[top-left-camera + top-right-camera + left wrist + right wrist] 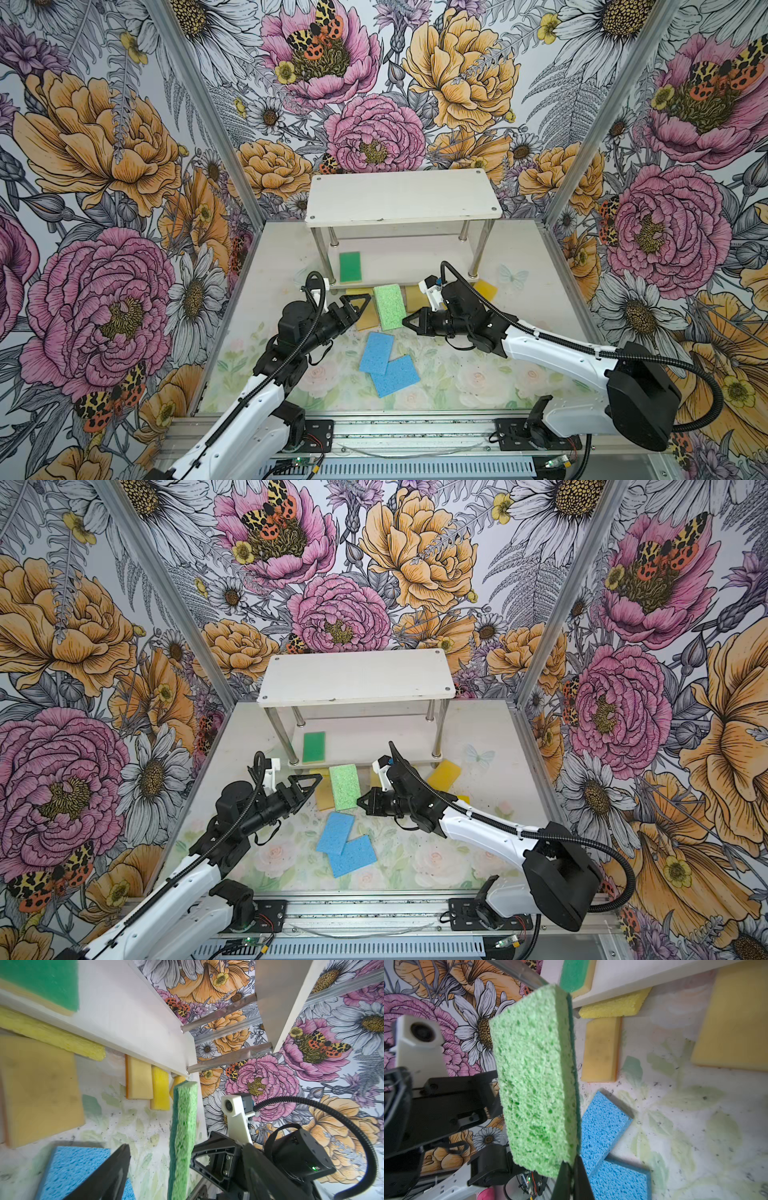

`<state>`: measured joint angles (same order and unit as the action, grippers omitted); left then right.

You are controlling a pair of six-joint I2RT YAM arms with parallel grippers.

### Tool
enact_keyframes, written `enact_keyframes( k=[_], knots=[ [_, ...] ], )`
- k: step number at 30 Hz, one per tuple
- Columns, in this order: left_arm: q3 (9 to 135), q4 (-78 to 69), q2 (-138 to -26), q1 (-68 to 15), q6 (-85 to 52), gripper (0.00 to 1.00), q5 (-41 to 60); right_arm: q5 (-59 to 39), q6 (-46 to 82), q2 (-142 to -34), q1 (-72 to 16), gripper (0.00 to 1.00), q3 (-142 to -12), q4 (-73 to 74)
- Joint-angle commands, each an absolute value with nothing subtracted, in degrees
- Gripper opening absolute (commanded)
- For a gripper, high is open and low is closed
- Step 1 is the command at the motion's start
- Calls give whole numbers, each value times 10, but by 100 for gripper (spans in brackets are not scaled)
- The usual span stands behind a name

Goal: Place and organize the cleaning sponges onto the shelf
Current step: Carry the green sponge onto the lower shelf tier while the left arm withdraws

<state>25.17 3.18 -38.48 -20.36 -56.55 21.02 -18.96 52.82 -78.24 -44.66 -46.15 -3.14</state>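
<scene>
Early stage. You have one sponge shelved: the dark green sponge (350,267) lies flat on the lower board of the shelf (403,197), near its left end. The shelf's top board is bare.

Your right gripper (571,1174) is clamped on one end of the light green sponge (535,1076). It holds the sponge tilted and off the table (478,374), just in front of the shelf's front edge. So that one is in hand, not placed.

Your left gripper (360,305) has its jaws apart, just beside the same sponge. The left wrist view shows a gap between each finger (108,1174) and the sponge.

The rest is not started. The two blue sponges (377,347) overlap at a corner on the table, well in front of the shelf. The yellow and tan sponges (485,288), at least five of them, lie on the table along the shelf's front edge. Some are against or under the lower board; I cannot tell which.

Roughly a tenth done, I'd judge. Left for you: seat the light green one, then shelve every blue, yellow and tan sponge and line them up.
</scene>
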Motion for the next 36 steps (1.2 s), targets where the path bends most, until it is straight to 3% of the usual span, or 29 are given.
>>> enact_keyframes(
  k=[1, 8, 17, 36],
  knots=[
    [288, 239, -313, -190, -502, 91, 103, -93, 553, -816, -445, 0, -503, -13],
    [285, 302, -277, -138, -493, 95, 140, -30, 537, -927, -434, 0, -596, 0],
    [274, 313, -267, -74, -485, 99, 213, -21, 499, -1048, -408, 0, -718, -9],
    [276, 322, -282, -69, -468, 99, 226, -48, 467, -1176, -392, 1, -834, -43]
  ],
)
